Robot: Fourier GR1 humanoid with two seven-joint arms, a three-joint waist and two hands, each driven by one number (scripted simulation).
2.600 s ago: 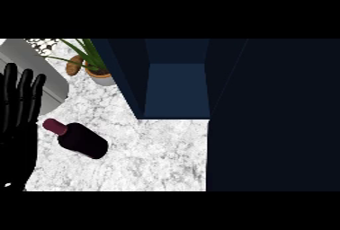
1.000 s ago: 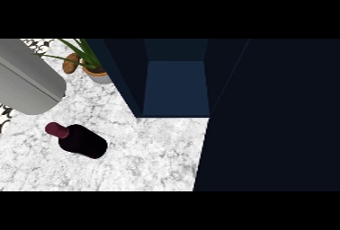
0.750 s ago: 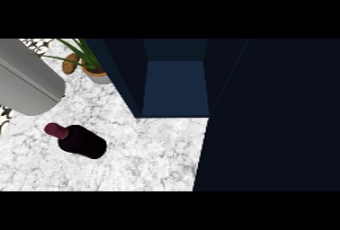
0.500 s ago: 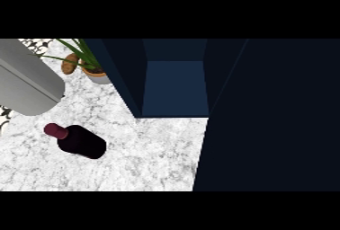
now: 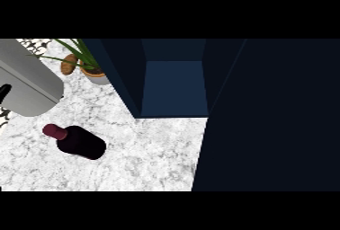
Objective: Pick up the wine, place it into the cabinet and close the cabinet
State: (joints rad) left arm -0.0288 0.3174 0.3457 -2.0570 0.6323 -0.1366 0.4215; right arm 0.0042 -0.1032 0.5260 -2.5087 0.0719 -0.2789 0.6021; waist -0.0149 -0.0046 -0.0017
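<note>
1. The wine (image 5: 79, 141) stands on the counter (image 5: 143, 164), lower left.
2. The open cabinet (image 5: 174, 87) fills upper centre.
3. A grey object is at upper left; a black fingertip shows at the left edge.

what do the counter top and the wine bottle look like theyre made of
Counter top: looks like polished marble or a similar stone, white with grey mottled veining. Wine bottle: probably dark glass, deep maroon with a smooth, even surface and a lighter red cap; the look alone cannot rule out plastic.
</note>
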